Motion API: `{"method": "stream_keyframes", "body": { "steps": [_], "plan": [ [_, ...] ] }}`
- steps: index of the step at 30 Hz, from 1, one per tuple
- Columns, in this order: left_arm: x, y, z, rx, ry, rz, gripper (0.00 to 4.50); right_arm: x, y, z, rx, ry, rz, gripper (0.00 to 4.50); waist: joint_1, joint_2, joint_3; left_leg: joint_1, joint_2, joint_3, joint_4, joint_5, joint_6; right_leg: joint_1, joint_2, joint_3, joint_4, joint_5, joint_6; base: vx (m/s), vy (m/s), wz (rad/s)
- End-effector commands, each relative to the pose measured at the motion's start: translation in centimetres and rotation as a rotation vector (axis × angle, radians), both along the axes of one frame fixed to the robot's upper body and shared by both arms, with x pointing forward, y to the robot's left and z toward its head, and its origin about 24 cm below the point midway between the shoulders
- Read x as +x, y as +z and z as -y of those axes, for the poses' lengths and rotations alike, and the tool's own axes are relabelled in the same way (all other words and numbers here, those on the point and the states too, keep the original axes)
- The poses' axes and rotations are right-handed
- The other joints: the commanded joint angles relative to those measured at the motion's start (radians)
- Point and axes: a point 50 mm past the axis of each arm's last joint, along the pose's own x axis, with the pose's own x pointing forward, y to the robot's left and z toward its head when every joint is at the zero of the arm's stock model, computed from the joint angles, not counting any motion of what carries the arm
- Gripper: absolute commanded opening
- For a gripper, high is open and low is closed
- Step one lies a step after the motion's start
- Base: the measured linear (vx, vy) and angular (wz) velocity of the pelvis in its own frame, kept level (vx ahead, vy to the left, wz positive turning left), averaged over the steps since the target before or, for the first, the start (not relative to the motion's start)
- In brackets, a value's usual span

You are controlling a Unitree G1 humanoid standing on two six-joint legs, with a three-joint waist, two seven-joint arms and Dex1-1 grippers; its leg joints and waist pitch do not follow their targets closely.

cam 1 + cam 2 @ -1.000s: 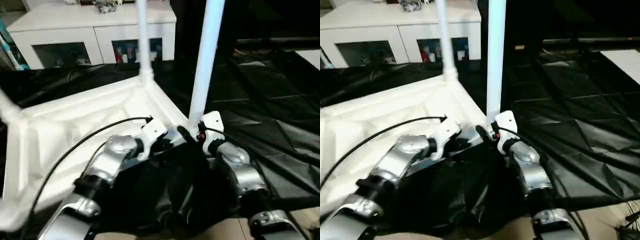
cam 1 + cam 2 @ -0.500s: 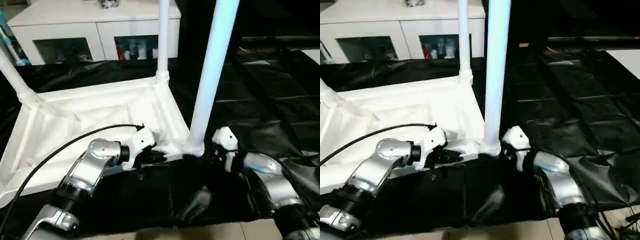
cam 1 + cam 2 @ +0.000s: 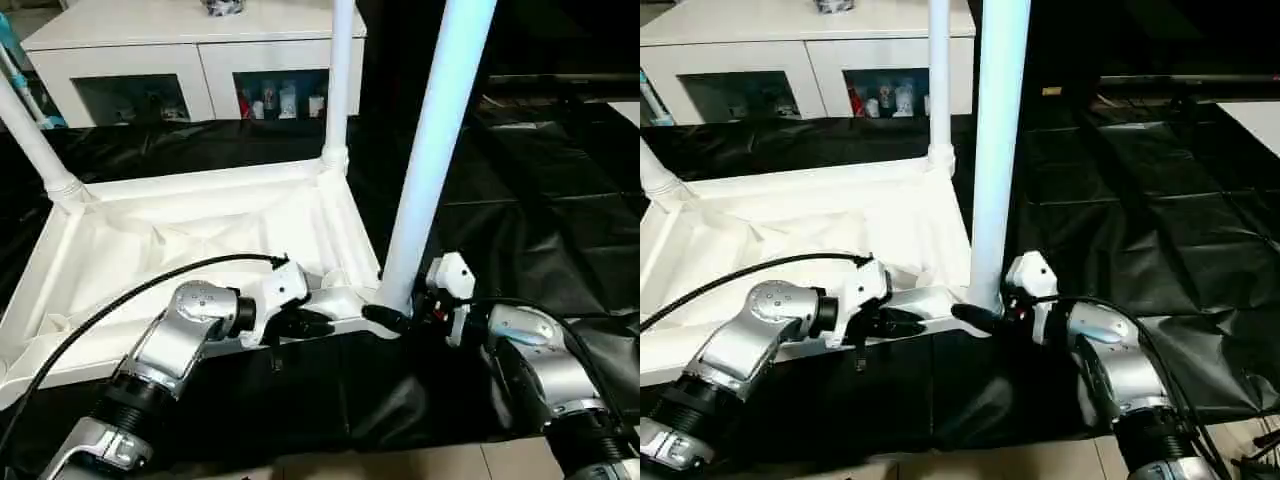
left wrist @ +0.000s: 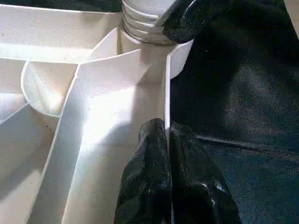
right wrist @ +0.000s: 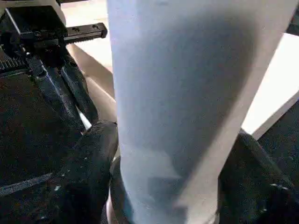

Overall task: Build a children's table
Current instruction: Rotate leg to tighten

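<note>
I see the upturned table top (image 3: 180,235) lying on black sheeting (image 3: 520,200), a white cabinet (image 3: 190,60) behind it. My left claw (image 4: 167,140) pinches the top's near rim wall. My right claw (image 5: 163,154) is around the near leg (image 3: 430,160) at its corner socket. The right claw is still closing on that leg.

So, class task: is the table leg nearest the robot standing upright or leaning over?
Upright. The nearest leg rises almost straight from its corner socket on the upturned tabletop, with the right gripper around its base.
</note>
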Motion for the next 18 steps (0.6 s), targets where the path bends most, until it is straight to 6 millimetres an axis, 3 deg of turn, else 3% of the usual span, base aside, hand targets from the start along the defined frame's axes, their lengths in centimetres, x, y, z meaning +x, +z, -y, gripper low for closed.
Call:
{"method": "stream_keyframes", "body": {
  "steps": [1, 15, 18],
  "plan": [
    [-0.8, -0.6, 0.3, -0.016, -0.04, -0.052, 0.0, -0.4, -0.4, 0.2, -0.023, 0.015, -0.017, 2.85, 0.001, -0.017, -0.05, 0.004, 0.033, -0.004, -0.051, -0.065, 0.142, 0.054, -0.053, 0.034, -0.055, 0.09, -0.287, 0.0, 0.0, 0.0],
    [-0.9, -0.8, 0.2, -0.01, -0.036, -0.062, 0.0, -0.3, -0.7, 0.1, -0.027, -0.001, -0.035, 2.64, 0.002, -0.02, -0.053, 0.003, 0.032, -0.005, -0.046, -0.062, 0.138, 0.055, -0.053, 0.034, -0.051, 0.087, -0.29, 0.0, 0.0, 0.0],
    [-0.4, -1.0, 0.4, -0.006, 0.031, -0.051, 0.0, 0.6, -1.3, -0.1, 0.011, -0.152, -0.055, 2.64, -0.003, -0.02, -0.051, 0.003, 0.032, -0.005, -0.048, -0.075, 0.126, 0.054, -0.053, 0.034, -0.052, 0.064, -0.29, 0.0, 0.0, 0.0]
  ]
}}
